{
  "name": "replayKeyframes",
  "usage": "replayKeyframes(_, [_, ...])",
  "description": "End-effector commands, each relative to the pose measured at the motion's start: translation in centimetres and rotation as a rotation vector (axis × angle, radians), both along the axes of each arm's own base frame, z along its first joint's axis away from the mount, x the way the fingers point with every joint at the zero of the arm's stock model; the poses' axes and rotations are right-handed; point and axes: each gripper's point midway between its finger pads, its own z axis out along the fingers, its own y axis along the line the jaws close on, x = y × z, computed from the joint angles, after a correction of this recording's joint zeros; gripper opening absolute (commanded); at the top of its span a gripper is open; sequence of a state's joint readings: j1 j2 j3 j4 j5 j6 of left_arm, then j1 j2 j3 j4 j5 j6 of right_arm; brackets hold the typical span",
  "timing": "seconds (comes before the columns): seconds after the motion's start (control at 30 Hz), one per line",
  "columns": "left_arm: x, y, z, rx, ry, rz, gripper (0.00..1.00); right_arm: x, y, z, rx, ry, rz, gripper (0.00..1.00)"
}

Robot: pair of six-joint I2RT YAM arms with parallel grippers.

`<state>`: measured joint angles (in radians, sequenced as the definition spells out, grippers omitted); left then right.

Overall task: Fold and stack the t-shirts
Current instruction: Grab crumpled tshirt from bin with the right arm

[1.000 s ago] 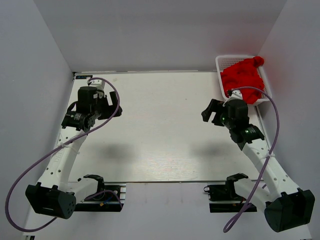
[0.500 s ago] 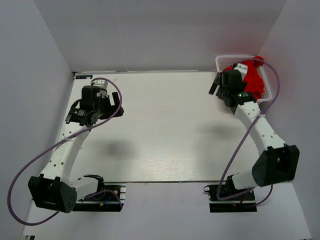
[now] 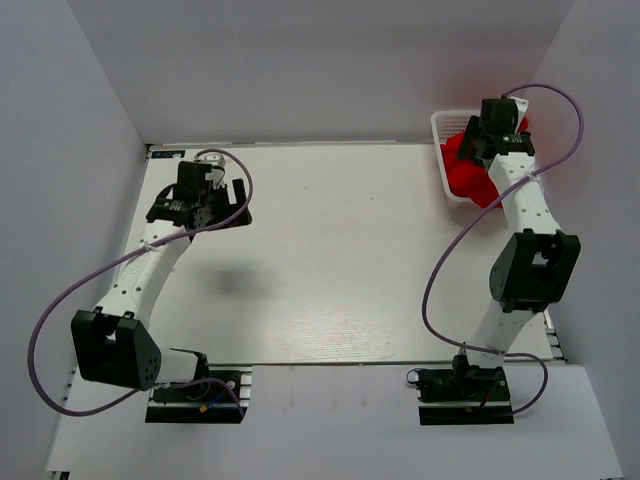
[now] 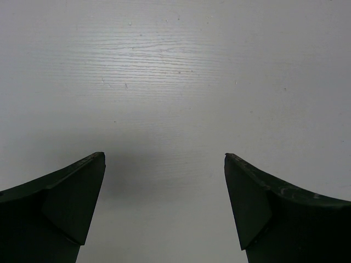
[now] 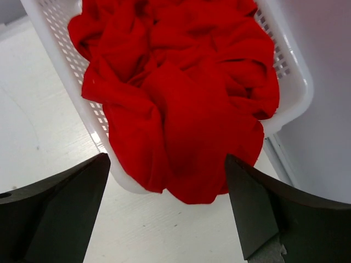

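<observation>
Hovering my right gripper, jaws wide, over shirts heaped in the basket, cloth spilling past its near rim, wall just beside; count unclear. My left gripper, wide too, hangs above the table.

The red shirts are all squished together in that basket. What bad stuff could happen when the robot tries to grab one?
1. The t-shirts lie tangled in one heap, so the open right fingers above them might pinch several at once instead of one.
2. Cloth hangs over the edge of the lattice basket, which sits close to the wall. If a shirt snags, the pull might drag or tip the basket.
</observation>
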<state>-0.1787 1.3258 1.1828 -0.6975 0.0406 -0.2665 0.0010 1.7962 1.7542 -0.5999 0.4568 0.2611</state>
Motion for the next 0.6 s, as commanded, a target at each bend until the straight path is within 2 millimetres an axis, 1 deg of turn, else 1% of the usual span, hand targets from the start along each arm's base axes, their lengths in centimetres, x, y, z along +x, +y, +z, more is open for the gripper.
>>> replayKeyframes(0.0, [1.5, -0.3, 2.1, -0.006, -0.062, -0.009, 1.00, 1.5, -0.2, -0.8, 0.014, 0.020, 0.119, 0.90])
replayKeyframes(0.03, [1.5, -0.3, 1.7, -0.005, -0.053, -0.009, 1.00, 1.8, -0.4, -1.7, 0.028, 0.029, 0.121, 0.90])
replayKeyframes(0.07, [1.7, -0.3, 2.2, -0.007, -0.065, -0.009, 1.00, 2.1, -0.5, -2.0, 0.037, 0.029, 0.126, 0.90])
replayKeyframes(0.1, [1.8, -0.5, 1.7, -0.011, -0.048, -0.017, 1.00, 2.3, -0.5, -2.8, 0.033, 0.045, 0.146, 0.90])
replayKeyframes(0.13, [1.9, -0.5, 1.3, -0.009, -0.036, -0.017, 1.00, 2.6, -0.8, -3.1, 0.041, 0.042, 0.146, 0.90])
replayKeyframes(0.2, [2.2, -0.6, 1.3, -0.009, -0.036, -0.017, 1.00, 2.8, -1.0, -4.7, 0.055, 0.075, 0.141, 0.82])
replayKeyframes(0.23, [2.2, -0.6, 1.3, -0.016, -0.035, -0.010, 1.00, 2.7, -1.1, -4.8, 0.068, 0.077, 0.124, 0.79])
replayKeyframes(0.27, [2.2, -0.6, 1.3, -0.016, -0.035, -0.010, 1.00, 2.7, -1.1, -5.4, 0.093, 0.089, 0.129, 0.72])
replayKeyframes(0.3, [2.2, -0.6, 1.3, -0.016, -0.035, -0.010, 1.00, 2.7, -1.0, -5.5, 0.099, 0.087, 0.136, 0.68])
replayKeyframes(0.33, [2.2, -0.6, 1.3, -0.016, -0.035, -0.010, 1.00, 2.7, -0.9, -5.5, 0.114, 0.082, 0.130, 0.59])
replayKeyframes(0.37, [2.2, -0.6, 1.3, -0.016, -0.035, -0.010, 1.00, 2.3, -0.9, -5.9, 0.128, 0.092, 0.136, 0.31])
replayKeyframes(0.4, [2.2, -0.6, 1.3, -0.016, -0.035, -0.010, 1.00, 2.4, -1.0, -5.8, 0.127, 0.084, 0.131, 0.13])
replayKeyframes(0.43, [2.2, -0.6, 1.3, -0.016, -0.035, -0.010, 1.00, 2.4, -1.2, -5.4, 0.127, 0.073, 0.123, 0.00])
replayKeyframes(0.47, [2.2, -0.6, 1.3, -0.016, -0.035, -0.010, 1.00, 2.3, -1.4, -5.4, 0.126, 0.074, 0.117, 0.00])
replayKeyframes(0.57, [2.2, -0.6, 1.3, -0.016, -0.035, -0.010, 1.00, 2.4, -1.3, -3.8, 0.116, 0.036, 0.128, 0.00])
